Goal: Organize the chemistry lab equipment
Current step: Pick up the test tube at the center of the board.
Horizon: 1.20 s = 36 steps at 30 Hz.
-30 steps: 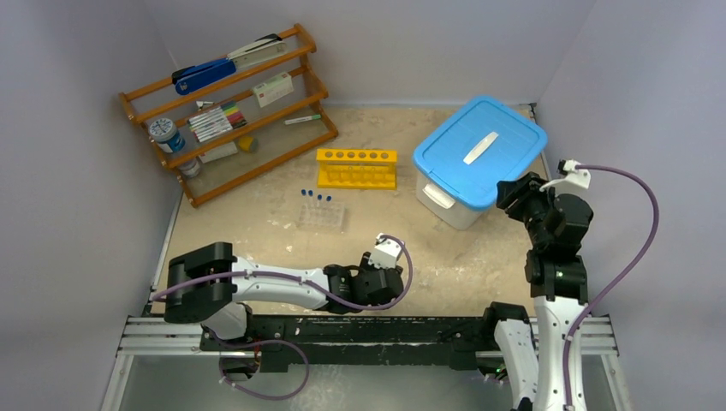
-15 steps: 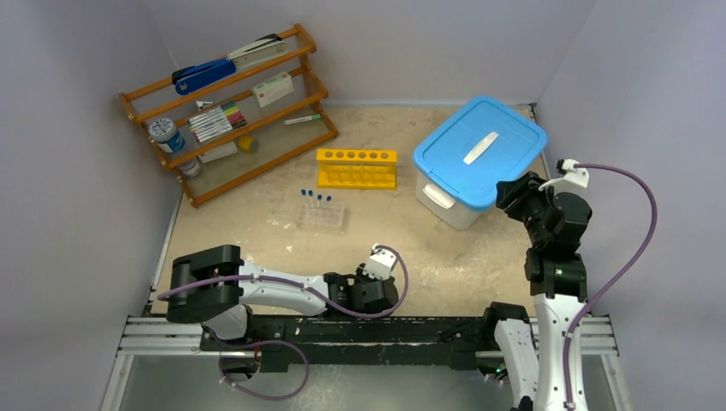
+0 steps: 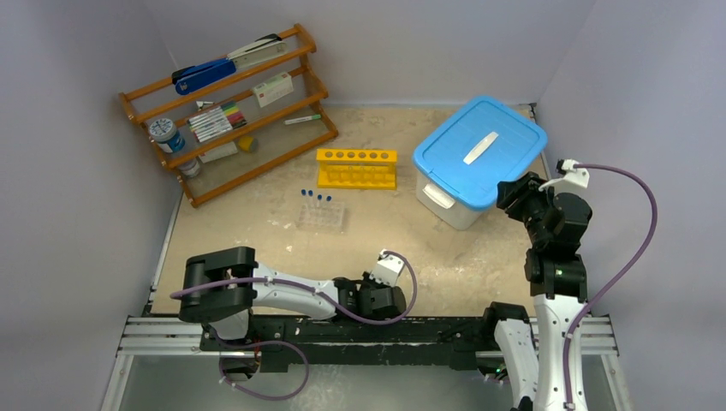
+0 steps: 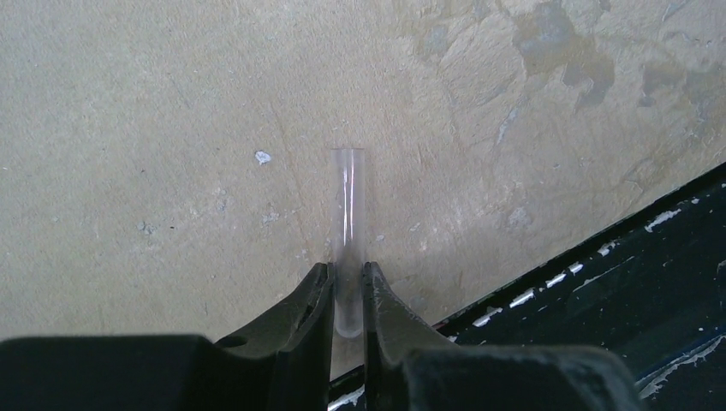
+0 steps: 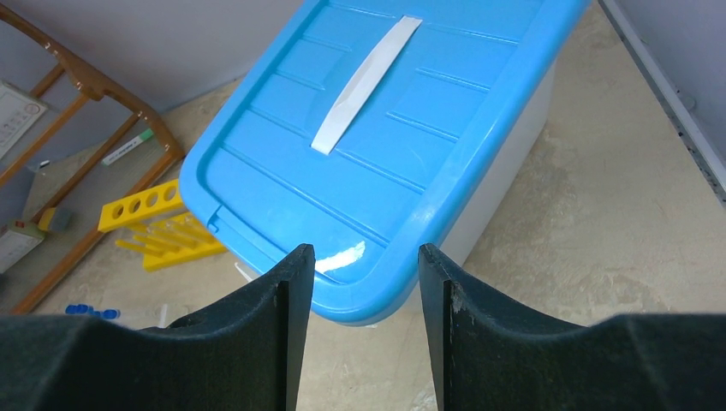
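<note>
Sandy surface (image 3: 257,231), stock: my left gripper (image 4: 347,300) clamps one clear tube (image 4: 348,197) at 6 o'clock. Right gripper (image 5: 364,257) spread, empty, over blue-lidded bin (image 5: 385,128) at 2 o'clock. Yellow rack (image 3: 356,167) at 12, tube tray (image 3: 322,216) central; sorting barely begun, I judge.

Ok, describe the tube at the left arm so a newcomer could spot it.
Find the black rail along the table's near edge. Just beyond it, the left end effector grips a short clear tube, open-topped, unlike the blue-capped tubes farther back.
</note>
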Available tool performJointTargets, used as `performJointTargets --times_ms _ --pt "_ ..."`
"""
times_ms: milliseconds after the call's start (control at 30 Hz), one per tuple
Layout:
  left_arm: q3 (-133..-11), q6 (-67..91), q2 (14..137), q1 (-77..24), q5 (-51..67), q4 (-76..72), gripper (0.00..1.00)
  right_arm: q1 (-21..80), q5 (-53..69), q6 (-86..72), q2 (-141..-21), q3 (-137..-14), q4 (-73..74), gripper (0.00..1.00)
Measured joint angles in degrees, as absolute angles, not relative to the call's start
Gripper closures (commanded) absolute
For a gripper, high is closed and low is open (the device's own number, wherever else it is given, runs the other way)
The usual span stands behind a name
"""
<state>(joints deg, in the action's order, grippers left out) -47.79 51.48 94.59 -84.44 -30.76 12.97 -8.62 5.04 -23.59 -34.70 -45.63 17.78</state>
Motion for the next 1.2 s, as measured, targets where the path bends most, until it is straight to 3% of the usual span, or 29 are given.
performJointTargets --times_ms 333,533,667,867,1200 --pt "-47.79 51.22 92.16 -84.40 -32.01 15.86 0.90 -8.62 5.76 -23.31 -33.17 -45.65 18.26 0.49" --pt "-48.40 46.81 80.60 -78.32 -30.83 16.01 0.90 -8.62 10.37 -21.78 -31.22 -45.63 18.81 0.51" --pt "-48.38 41.69 69.82 -72.34 -30.76 9.85 0.90 -8.62 16.62 -21.34 -29.10 -45.63 18.61 0.48" --pt "-43.18 33.39 58.65 -71.57 -31.81 -8.27 0.90 -8.62 26.33 -21.69 -25.69 -45.69 17.32 0.43" --pt "-43.27 22.96 61.10 -70.72 -26.55 -25.32 0.89 -8.62 37.17 -21.65 -25.12 -53.47 16.62 0.43"
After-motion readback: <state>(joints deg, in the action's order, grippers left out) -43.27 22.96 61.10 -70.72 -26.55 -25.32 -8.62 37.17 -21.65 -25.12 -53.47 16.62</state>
